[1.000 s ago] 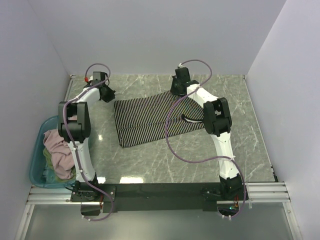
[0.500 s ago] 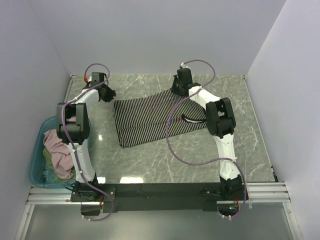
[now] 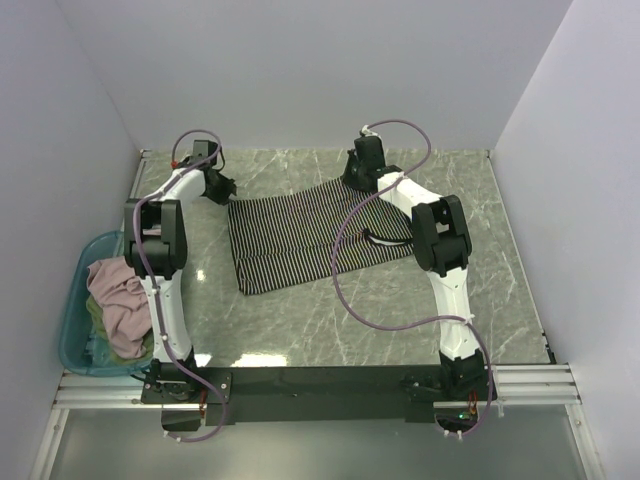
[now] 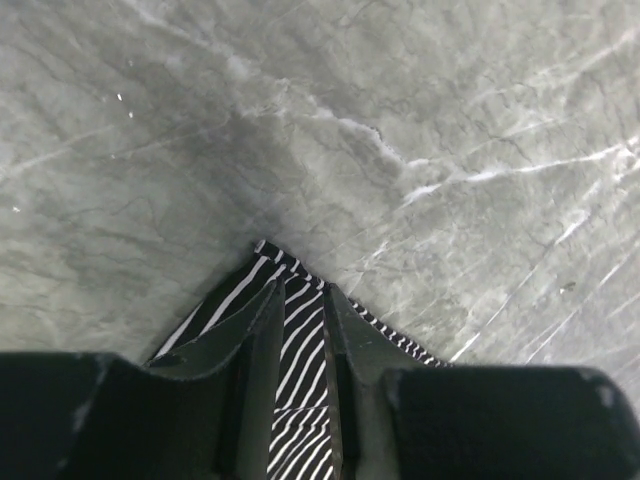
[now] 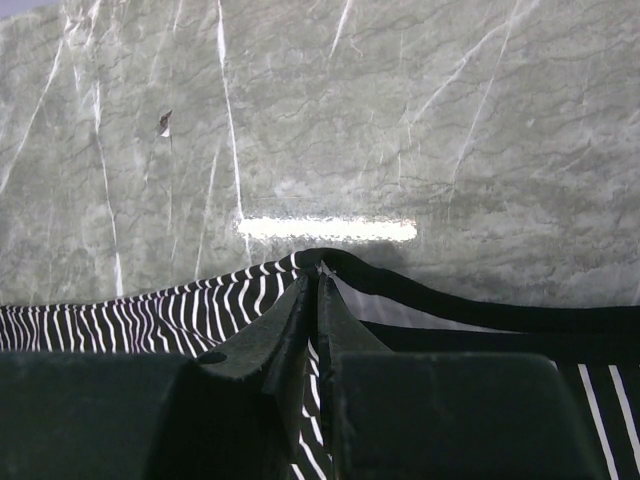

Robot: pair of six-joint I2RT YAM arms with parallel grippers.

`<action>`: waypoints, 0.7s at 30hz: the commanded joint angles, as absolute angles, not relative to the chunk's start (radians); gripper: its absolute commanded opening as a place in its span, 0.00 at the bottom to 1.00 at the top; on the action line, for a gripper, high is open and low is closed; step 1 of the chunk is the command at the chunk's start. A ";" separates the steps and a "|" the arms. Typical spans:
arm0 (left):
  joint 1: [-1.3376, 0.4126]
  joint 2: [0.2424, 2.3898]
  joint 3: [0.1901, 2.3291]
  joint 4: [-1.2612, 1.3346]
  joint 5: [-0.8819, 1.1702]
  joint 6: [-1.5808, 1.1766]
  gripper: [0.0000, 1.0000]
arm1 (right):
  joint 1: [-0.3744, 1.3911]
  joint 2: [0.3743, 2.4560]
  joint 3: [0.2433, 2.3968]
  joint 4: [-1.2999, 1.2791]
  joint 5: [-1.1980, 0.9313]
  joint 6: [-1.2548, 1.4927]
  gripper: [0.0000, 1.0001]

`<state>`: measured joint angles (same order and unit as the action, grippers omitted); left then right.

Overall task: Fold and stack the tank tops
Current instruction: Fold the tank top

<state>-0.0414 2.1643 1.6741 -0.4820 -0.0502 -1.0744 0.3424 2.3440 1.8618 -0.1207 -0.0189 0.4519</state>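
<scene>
- Left jaws stand slightly apart and grip nothing; a corner of the striped tank top lies on the table in the gap between them
- Right jaws are pressed together on a dark-edged border of the same top, pinching it just above the table
- The top lies spread flat between the two pairs of jaws and nearward of them
- Well nearward of the left jaws, beside that arm's base, a teal tub holds a pink tank top
</scene>
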 commanded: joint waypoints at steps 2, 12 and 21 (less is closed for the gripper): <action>-0.055 2.181 1.736 -0.567 -0.107 -1.172 0.29 | 0.333 2.307 1.896 -0.106 -0.005 0.445 0.12; -0.058 2.197 1.744 -0.601 -0.156 -1.238 0.33 | 0.330 2.318 1.913 -0.117 -0.014 0.443 0.12; -0.058 2.244 1.787 -0.620 -0.161 -1.259 0.31 | 0.328 2.316 1.911 -0.120 -0.020 0.439 0.11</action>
